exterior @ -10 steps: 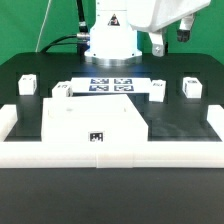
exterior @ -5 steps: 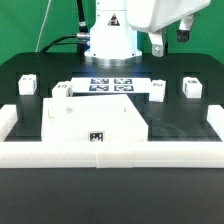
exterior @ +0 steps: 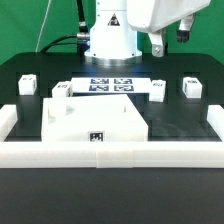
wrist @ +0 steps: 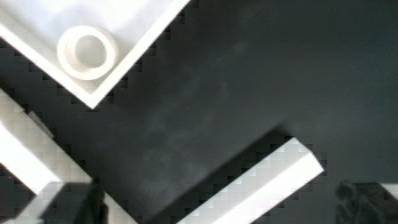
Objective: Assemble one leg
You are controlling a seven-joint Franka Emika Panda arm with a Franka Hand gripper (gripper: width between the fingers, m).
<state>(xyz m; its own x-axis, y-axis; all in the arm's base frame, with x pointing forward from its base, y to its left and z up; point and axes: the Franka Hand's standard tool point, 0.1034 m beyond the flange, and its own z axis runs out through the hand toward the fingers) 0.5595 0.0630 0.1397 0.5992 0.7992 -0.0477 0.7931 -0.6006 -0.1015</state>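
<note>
**Exterior view.** The gripper (exterior: 170,38) is held high at the upper right of the frame, with jaws spread and nothing grasped. Four like blocks are set on the table (exterior: 30,62). The leg (exterior: 158,90), right of centre, lies nearest below the gripper. Its tagged face is turned up and its long axis seems to lie flat, though it is too small to confirm. The descent is best centred over the block, with the jaws closed across its narrower sides.
</note>
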